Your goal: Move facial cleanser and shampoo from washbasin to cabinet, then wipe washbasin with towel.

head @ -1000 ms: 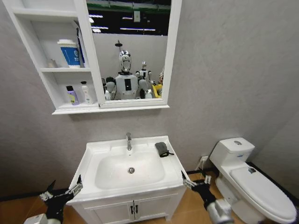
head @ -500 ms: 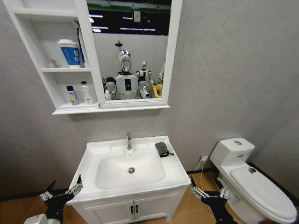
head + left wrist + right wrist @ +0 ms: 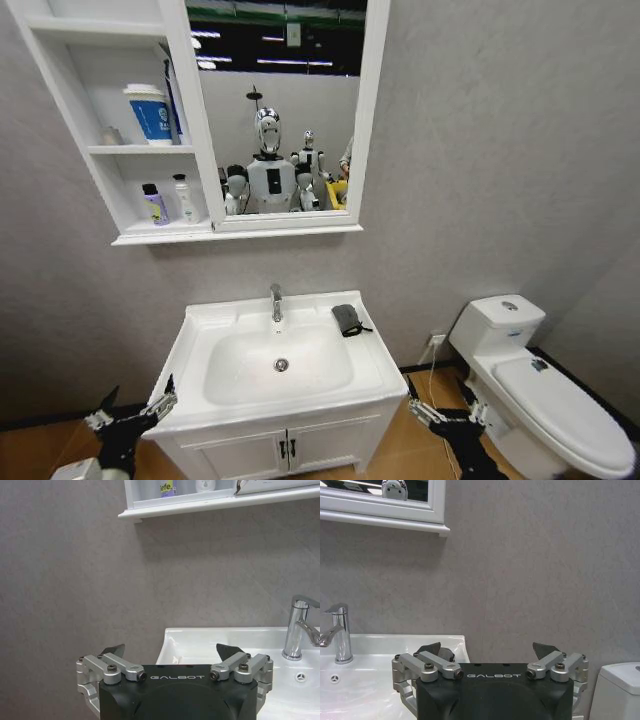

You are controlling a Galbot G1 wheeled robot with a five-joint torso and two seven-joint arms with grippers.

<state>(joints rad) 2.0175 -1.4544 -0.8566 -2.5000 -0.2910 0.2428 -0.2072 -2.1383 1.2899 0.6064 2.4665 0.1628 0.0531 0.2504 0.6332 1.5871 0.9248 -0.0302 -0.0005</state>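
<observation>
Both grippers hang low at the front corners of the washbasin (image 3: 199,322), empty, fingers spread apart: the left gripper (image 3: 131,414) just off the front left corner, the right gripper (image 3: 440,408) off the front right, with the toilet (image 3: 545,398) close on its outer side.

Beyond and above the right fingers, the towel (image 3: 347,319) lies bunched on the back right rim, beside the faucet (image 3: 275,301). It looks soft, light and limp; pinching its raised middle from above should hold. The bowl is open for wiping.

Farther up, two bottles (image 3: 168,201) stand in the cabinet (image 3: 190,150).
</observation>
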